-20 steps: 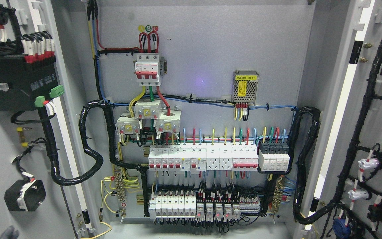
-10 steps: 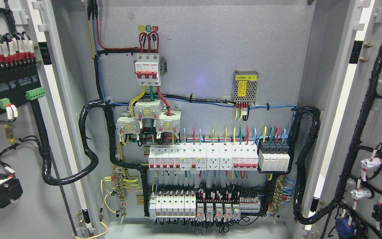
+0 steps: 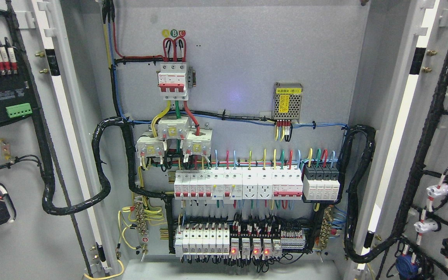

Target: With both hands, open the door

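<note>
A grey electrical cabinet stands open in front of me. Its left door (image 3: 18,241) is swung out at the picture's left, with black modules and cables on its inner face. Its right door (image 3: 447,155) is swung out at the right, with a black cable harness and white fittings on it. Between them the back panel (image 3: 247,58) carries breakers and coloured wiring. Neither of my hands shows in the head view.
A red and white main breaker (image 3: 173,81) sits at the upper middle. A small meshed power supply (image 3: 287,102) is to its right. Rows of white breakers (image 3: 237,184) run across the lower panel. Thick black cable looms (image 3: 103,167) hang at both door hinges.
The left door has swung further open to the left; its modules have slid toward the picture's edge. The right door has opened slightly more. A dark hand tip at the lower left has gone.
</note>
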Available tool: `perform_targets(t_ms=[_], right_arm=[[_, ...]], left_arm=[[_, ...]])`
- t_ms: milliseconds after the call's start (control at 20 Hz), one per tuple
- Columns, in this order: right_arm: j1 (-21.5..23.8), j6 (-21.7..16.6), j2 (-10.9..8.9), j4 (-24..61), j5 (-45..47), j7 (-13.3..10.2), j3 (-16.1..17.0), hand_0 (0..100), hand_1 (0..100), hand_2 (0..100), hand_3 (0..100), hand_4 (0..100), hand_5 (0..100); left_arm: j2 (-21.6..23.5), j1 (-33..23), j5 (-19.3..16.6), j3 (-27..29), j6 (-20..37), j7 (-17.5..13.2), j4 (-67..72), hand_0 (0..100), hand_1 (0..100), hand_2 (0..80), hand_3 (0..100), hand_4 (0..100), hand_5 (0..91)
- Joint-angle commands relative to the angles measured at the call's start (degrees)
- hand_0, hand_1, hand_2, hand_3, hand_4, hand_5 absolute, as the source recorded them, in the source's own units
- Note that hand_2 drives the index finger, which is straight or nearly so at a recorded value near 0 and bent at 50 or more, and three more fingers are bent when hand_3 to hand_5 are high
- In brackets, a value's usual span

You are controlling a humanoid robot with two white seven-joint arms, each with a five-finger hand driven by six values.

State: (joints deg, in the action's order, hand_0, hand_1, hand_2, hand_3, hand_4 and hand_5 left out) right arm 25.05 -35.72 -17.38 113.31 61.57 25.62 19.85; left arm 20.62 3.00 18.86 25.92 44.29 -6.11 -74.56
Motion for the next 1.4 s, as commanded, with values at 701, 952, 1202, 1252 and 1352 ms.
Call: perform_targets(t_ms=[701,952,1202,1252,1352], right_arm=[[2.64,-0.67,-4.68,4.2,1.27,0.83,-8.23,0,0,0,0,0,0],[3.34,-0.58,-6.18,3.15,-7.05,0.92,-20.26,0,0,0,0,0,0],[4.31,-0.67,-2.51,-11.58,-22.08,0.92,-36.09,0,0,0,0,0,0],[4.31,-0.67,-0.57,-15.45,-24.28,0.92,-37.5,0,0,0,0,0,0],[4.31,-0.67,1.98,-24.05,-26.76,0.92,-40.49,0,0,0,0,0,0]], left_arm=[[1.36,-17.14,-2.49,-15.0,52.13,0.05,-26.94,0,0,0.0,0,0,0.0],[-9.26,-17.41,-16.89,-23.09,52.04,-0.3,-27.76,0,0,0.0,0,0,0.0],[-21.05,-22.33,-28.95,-27.59,52.13,-0.57,-14.33,0,0,0.0,0,0,0.0],[-20.89,-22.51,-29.22,-27.68,52.13,-0.48,-9.78,0,0,0.0,0,0,0.0],[-20.88,-22.51,-29.14,-27.42,52.04,-0.48,4.08,0,0,0.0,0,0,0.0]])
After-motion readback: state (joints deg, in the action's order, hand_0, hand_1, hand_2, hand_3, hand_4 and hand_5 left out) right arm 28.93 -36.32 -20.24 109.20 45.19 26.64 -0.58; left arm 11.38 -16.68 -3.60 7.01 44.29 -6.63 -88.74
